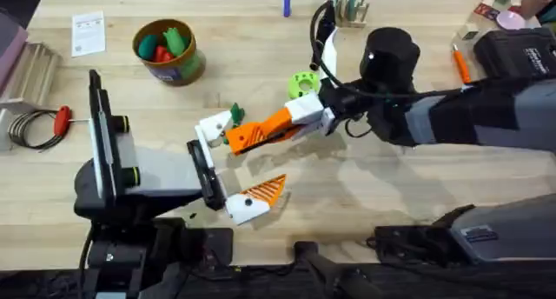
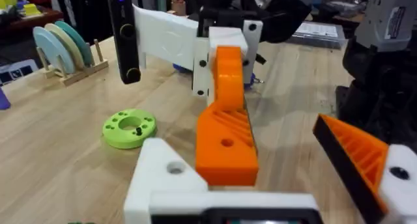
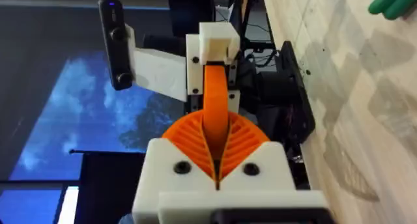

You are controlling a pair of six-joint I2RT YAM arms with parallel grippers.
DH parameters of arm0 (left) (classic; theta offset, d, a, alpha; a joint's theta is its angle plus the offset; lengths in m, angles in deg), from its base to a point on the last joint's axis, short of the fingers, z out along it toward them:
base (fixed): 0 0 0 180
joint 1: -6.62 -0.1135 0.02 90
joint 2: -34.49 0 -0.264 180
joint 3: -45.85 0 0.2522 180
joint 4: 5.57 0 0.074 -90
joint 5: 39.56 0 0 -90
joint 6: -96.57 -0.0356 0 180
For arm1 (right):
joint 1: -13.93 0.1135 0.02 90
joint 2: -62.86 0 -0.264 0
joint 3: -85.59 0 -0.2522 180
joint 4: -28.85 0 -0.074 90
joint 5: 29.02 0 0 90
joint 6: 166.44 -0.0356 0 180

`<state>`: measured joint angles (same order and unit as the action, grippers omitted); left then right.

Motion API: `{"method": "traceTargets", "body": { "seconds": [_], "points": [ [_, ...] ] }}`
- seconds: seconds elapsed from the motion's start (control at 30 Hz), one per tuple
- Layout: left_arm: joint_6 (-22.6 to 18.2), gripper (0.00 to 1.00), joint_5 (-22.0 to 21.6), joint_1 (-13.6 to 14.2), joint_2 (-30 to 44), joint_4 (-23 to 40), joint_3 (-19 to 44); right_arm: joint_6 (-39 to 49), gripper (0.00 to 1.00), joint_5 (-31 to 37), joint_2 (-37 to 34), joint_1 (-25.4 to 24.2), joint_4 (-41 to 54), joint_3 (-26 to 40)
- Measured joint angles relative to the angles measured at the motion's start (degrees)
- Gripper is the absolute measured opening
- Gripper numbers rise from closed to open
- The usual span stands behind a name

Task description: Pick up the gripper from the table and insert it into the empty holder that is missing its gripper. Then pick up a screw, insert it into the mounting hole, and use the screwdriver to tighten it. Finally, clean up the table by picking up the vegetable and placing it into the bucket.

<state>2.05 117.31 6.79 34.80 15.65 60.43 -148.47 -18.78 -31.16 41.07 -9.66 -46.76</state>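
Nearest the bases, the left hand (image 1: 248, 156) lies low over the bench (image 1: 391, 195) with its jaws spread wide and nothing in them. One finger (image 1: 215, 127) is farther out; the other (image 1: 258, 195) is nearer the bench edge.

The right arm reaches across from the right side, and the right hand (image 1: 236, 142) pokes into that gap, closer to the farther finger. Its orange pads (image 3: 215, 146) are closed on the loose orange gripper, which sticks out from between them. Whether its tip touches the left finger I cannot tell.

Just beyond the left hand's farther finger the vegetable (image 1: 236, 115) lies on the bare wood, free of both hands. The right hand's orange fingers pass just beside it on the near side.

A little farther and to the right sits a lime-green disc (image 1: 302, 82), partly crossed by the right arm's cable. The dark bulk of the right arm covers the bench behind and to the right of the disc.

Out at the left edge a red-handled tool (image 1: 62, 118) rests beside a coil of wire (image 1: 26, 129). At the right, an orange-handled tool (image 1: 460, 64) lies near a dark case.

Farther back on the left stands the bucket (image 1: 187, 66), upright, with green and red toy foods (image 1: 165, 45) in it, well apart from the vegetable. A white card (image 1: 89, 31) lies to its left.

At the far edge, near the middle, a rack (image 1: 352, 12) stands with its slats upright.
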Motion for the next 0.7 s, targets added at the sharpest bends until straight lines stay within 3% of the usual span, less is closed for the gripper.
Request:
{"method": "traceTargets", "body": {
  "seconds": [0.7],
  "points": [
    [0.0, 0.986, 0.0, 0.0, 0.0, 0.0, 0.0, -0.2, 0.008, 2.2, -1.1, 1.2, -0.9, 0.6]
  ]
}}
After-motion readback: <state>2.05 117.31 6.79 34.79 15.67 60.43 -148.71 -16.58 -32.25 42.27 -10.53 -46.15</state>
